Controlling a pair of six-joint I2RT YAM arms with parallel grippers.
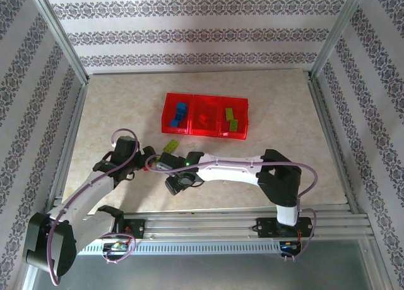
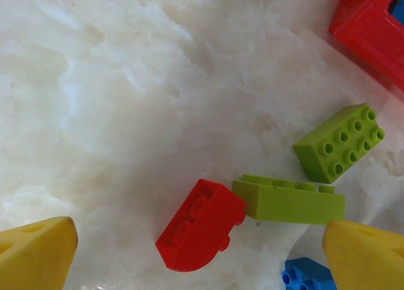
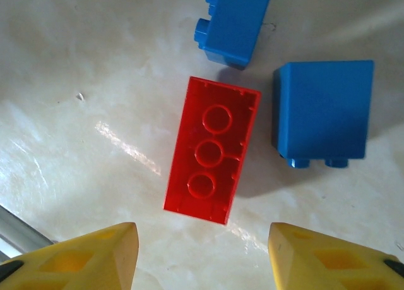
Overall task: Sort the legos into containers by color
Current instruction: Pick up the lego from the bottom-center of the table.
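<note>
On the surface (image 1: 126,107), the red tray (image 1: 189,95) sits centre-back, with legos (image 1: 180,113) grouped by colour inside. Left fingers (image 2: 38,252) spread wide over a loose red brick (image 2: 199,223) and green bricks (image 2: 287,201). Right fingers (image 3: 95,258) are apart and empty, just short of an upturned red brick (image 3: 211,150).

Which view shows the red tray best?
Top external: the whole red tray shows, all three compartments, with blue legos left, red legos middle, green legos right. The left wrist view catches just a corner of it, at its upper right.
</note>
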